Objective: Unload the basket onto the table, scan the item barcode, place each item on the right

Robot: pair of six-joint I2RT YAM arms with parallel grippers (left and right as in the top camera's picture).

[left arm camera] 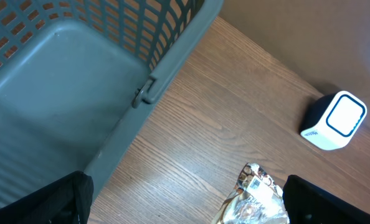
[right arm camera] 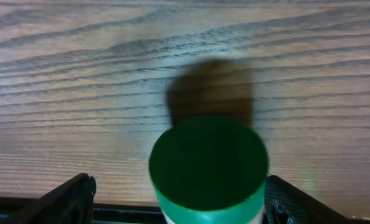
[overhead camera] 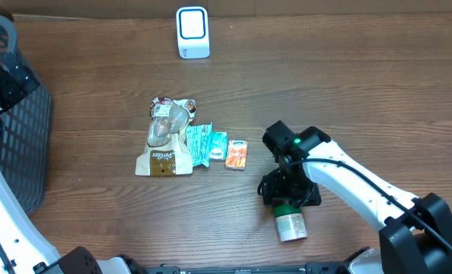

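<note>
Toward the lower right of the overhead frame, the right gripper (overhead camera: pixel 288 199) stands over a green-capped bottle (overhead camera: pixel 291 223) upright on the tabletop (overhead camera: pixel 348 91), fingers spread either side of the cap and not visibly clamping it. Upper left, the left gripper (left arm camera: pixel 185 205) hangs open beside the grey basket (left arm camera: pixel 60 74). A white scanner (overhead camera: pixel 192 32) stands at top centre, snack packets (overhead camera: pixel 188 141) mid-frame.
</note>
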